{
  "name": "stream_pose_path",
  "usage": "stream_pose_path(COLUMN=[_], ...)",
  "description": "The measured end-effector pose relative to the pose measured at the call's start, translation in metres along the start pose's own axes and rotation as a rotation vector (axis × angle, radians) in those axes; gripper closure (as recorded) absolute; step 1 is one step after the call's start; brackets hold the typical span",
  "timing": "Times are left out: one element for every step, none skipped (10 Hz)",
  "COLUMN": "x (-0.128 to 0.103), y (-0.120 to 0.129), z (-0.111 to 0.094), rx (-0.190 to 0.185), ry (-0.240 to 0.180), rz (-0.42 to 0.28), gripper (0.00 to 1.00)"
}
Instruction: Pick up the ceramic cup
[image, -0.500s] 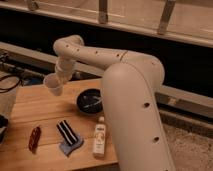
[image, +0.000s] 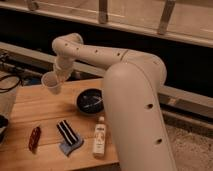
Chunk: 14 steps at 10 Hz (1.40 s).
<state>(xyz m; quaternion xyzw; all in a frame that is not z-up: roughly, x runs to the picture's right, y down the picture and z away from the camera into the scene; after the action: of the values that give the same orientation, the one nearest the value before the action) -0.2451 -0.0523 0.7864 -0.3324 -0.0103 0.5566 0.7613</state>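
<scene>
Claw (image: 55, 79) grips one ceramic cup (image: 50, 84) near one bowl (image: 91, 102).

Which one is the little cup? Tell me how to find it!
Find the big white robot arm over the wooden table. At its far end, above the table's back edge, the pincer grips the ceramic cup. It's small, off-white and tilted, unlike the wide dark bowl nearby.

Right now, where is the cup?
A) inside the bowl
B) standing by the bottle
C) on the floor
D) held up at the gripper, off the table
D: the cup hangs tilted at the gripper, above the back left edge of the table, apart from the bowl.
</scene>
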Motion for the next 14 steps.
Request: stream_pose_path(x=[-0.001,-0.001,-0.002,-0.002,-0.003,-0.003,-0.003,-0.004,-0.004,-0.004,-0.004,-0.004,-0.003,-0.003], y=[0.0,0.001,0.002,0.004,0.006,0.007,0.008,0.007,0.008,0.011,0.014,0.014,0.014,0.014], z=[-0.001,-0.002,-0.004,-0.005,-0.007,-0.01,-0.013,-0.015,-0.016,-0.018,-0.019,-0.02,-0.022,-0.023], rx=[-0.001,-0.003,-0.004,-0.006,-0.008,-0.01,-0.012,-0.012,-0.014,-0.017,-0.02,-0.021,-0.021,-0.022], ry=[-0.004,-0.009,-0.015,-0.02,-0.024,-0.03,-0.035,-0.041,-0.046,-0.05,-0.054,-0.057,-0.062,-0.064], rz=[-0.002,-0.004,-0.007,-0.011,-0.015,-0.019,-0.022,-0.023,-0.025,-0.03,-0.035,-0.038,-0.039,-0.039], gripper=[0.99,0.99,0.99,0.99,0.99,0.99,0.99,0.99,0.99,0.99,0.99,0.99,0.99,0.99])
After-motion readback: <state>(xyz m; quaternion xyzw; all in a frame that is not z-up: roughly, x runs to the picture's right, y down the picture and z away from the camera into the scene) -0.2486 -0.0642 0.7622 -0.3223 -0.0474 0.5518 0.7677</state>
